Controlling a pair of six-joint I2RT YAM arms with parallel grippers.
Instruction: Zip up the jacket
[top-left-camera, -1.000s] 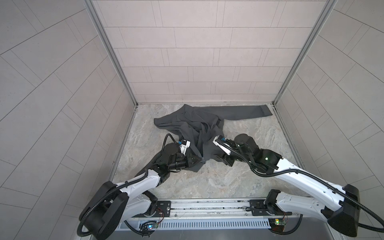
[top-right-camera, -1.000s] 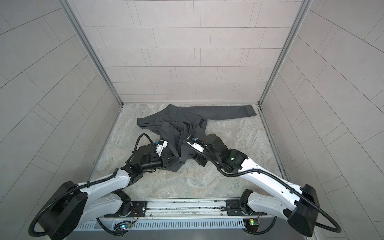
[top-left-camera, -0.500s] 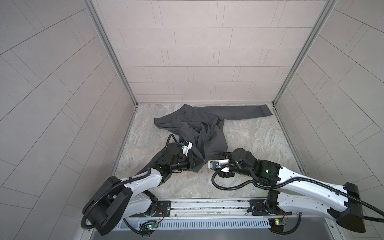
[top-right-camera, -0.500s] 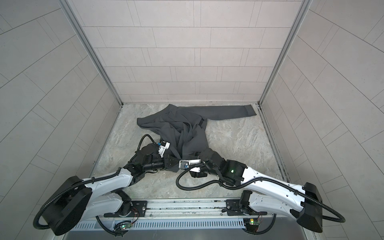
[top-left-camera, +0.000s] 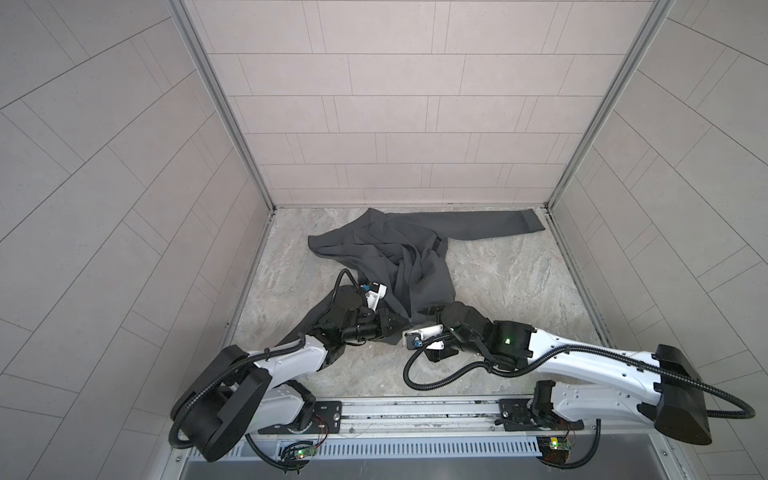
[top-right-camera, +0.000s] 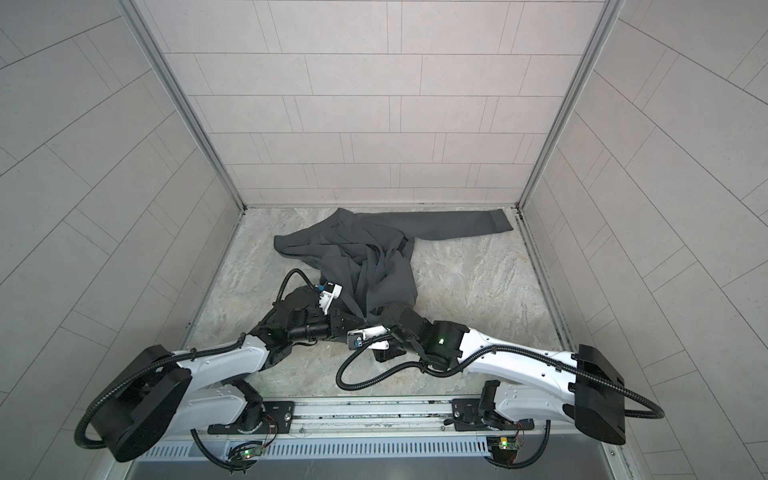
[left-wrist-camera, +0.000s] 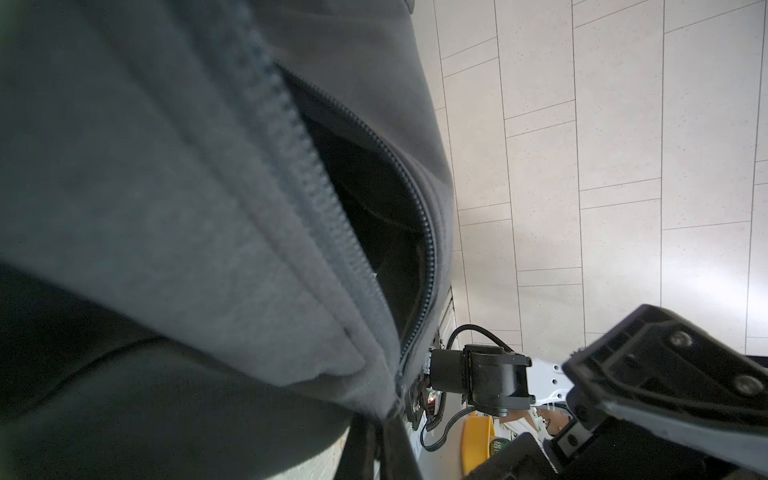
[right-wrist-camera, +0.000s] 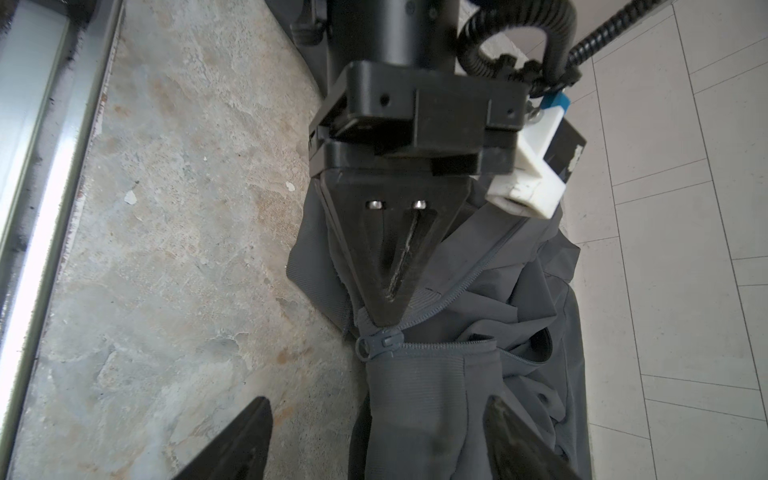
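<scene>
The dark grey jacket (top-left-camera: 415, 270) (top-right-camera: 382, 270) lies crumpled on the stone floor, one sleeve stretched toward the back right corner. My left gripper (top-left-camera: 401, 326) (top-right-camera: 360, 323) (right-wrist-camera: 384, 318) is shut on the bottom hem right beside the zipper slider (right-wrist-camera: 380, 343). Above the slider the zipper teeth (left-wrist-camera: 316, 199) gape apart. My right gripper (top-left-camera: 428, 332) (top-right-camera: 374, 332) (right-wrist-camera: 378, 444) faces the left one and is open. The other hem corner lies between its fingers (right-wrist-camera: 232, 444); no grip shows. The left gripper's own tips (left-wrist-camera: 384, 449) are dark under the fabric.
Tiled walls close the floor on the left, back and right. A metal rail (top-left-camera: 415, 409) runs along the front edge. The right arm's black cable (top-left-camera: 419, 378) loops over the floor near the rail. Bare floor (top-left-camera: 519, 282) lies right of the jacket.
The right arm has swung down from the jacket's middle to the front hem, turned toward the left gripper and opened its jaws. The left gripper has stayed shut on the hem.
</scene>
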